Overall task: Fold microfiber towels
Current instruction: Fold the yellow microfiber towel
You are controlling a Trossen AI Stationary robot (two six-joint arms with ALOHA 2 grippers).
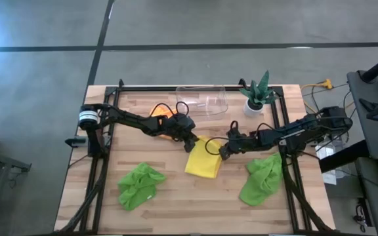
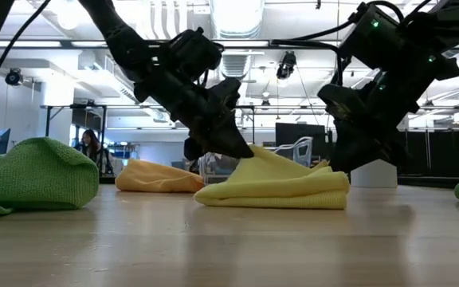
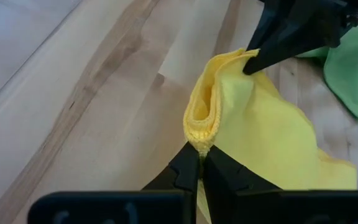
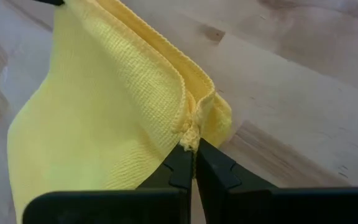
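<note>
A yellow towel [image 1: 202, 165] lies doubled at mid-table, its near part on the wood and its far edge raised. My left gripper [image 1: 190, 145] is shut on the far left corner and my right gripper [image 1: 224, 152] on the far right corner. In the low view the towel [image 2: 281, 187] rises toward the left gripper [image 2: 233, 147]. A crumpled orange towel [image 1: 161, 111] sits at the far left, partly under my left arm. One lime green towel [image 1: 140, 185] lies bunched near left, another [image 1: 262, 178] near right. My left gripper pinches the yellow towel's far left corner [image 3: 201, 140] between its two fingers, where two hemmed layers come together. The fingers slant down from the table's far left. That corner is lifted off the wood; the towel's near part rests on the table. My right gripper pinches the far right corner [image 4: 190, 134] between its two fingers, two hemmed edges meeting right at the tips. The fingers slant down from the table's right. The corner is held up, and the cloth slopes away from it down to the table.
A clear plastic container [image 1: 202, 99] stands at the far edge, and a spiky green plant in a white pot [image 1: 257, 97] at the far right. Black frame rails [image 1: 104, 164] run along the table's sides. Bare wood lies between the green towels at the near edge.
</note>
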